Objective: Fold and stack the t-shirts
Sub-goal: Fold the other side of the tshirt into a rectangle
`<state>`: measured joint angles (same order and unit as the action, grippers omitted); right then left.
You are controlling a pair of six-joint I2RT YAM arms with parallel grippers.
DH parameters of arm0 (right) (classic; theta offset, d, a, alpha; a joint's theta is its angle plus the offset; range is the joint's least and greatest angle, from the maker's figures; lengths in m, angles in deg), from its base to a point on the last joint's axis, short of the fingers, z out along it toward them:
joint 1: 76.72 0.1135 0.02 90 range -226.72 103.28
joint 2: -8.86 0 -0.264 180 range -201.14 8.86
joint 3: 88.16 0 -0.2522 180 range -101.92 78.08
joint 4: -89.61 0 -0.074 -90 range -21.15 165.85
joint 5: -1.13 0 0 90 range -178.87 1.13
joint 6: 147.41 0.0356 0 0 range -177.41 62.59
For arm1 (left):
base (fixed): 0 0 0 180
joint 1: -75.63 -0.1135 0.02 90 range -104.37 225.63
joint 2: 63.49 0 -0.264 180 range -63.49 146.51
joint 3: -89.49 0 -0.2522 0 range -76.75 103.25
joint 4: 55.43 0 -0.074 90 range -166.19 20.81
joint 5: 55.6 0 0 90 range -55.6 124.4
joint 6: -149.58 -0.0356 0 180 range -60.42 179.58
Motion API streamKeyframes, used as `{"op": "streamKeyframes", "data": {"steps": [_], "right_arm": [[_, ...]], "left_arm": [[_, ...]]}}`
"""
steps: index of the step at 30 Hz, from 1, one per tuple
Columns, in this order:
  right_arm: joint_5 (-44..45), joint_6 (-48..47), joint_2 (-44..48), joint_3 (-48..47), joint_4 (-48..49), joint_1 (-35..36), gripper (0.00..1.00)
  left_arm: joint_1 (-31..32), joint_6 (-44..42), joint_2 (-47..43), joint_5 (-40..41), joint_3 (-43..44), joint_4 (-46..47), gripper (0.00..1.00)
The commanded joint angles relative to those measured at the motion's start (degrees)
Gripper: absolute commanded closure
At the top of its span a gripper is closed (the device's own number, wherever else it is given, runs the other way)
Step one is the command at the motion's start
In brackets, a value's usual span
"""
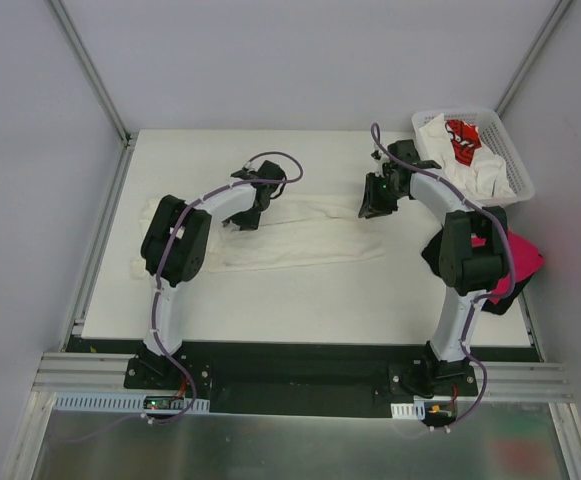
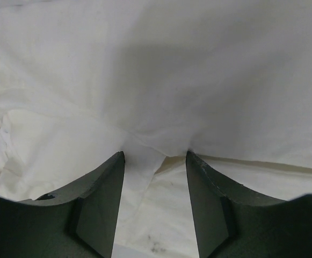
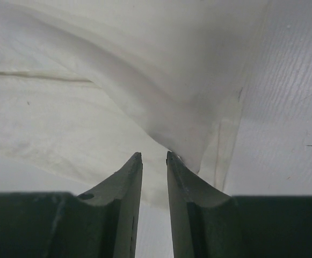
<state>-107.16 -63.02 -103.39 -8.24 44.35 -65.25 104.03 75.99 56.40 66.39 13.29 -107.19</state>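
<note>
A cream-white t-shirt (image 1: 300,240) lies as a long folded strip across the middle of the table. My left gripper (image 1: 247,215) is low over its left part. In the left wrist view this gripper (image 2: 156,156) stands open, with the t-shirt (image 2: 198,80) lying loose between and beyond the fingertips. My right gripper (image 1: 375,205) is at the strip's right end. Its jaws (image 3: 153,156) stand close together on a raised fold of the t-shirt (image 3: 91,107), whose creases run in to the tips.
A white lattice basket (image 1: 505,135) at the back right holds white shirts and one with red print (image 1: 462,140). A magenta-pink shirt (image 1: 522,255) lies on dark cloth at the right edge, behind the right arm. Bare table (image 1: 300,310) shows in front of the strip.
</note>
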Motion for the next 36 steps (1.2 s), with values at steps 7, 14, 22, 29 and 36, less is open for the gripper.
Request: {"op": "streamKeyframes", "data": {"steps": [7,14,22,29,36], "right_arm": [[-0.3,-1.2,2.2,0.2,0.6,-0.5,0.77],[0.0,-1.4,2.6,0.8,0.7,-0.7,0.81],[0.5,-1.6,2.6,1.1,0.7,-0.7,0.88],[2.1,-1.3,1.8,1.2,1.0,-0.6,0.82],[2.3,-1.1,1.9,1.2,0.7,-0.9,0.75]], "left_arm": [[-1.7,-0.4,0.8,4.7,0.0,-1.1,0.53],[-1.6,-0.1,0.3,4.3,0.0,-1.1,0.54],[-1.4,0.0,0.6,2.9,0.0,-1.1,0.74],[-1.2,0.1,0.5,3.4,-0.4,-1.1,0.93],[-0.7,0.4,0.3,3.4,-0.4,-1.2,0.95]]}}
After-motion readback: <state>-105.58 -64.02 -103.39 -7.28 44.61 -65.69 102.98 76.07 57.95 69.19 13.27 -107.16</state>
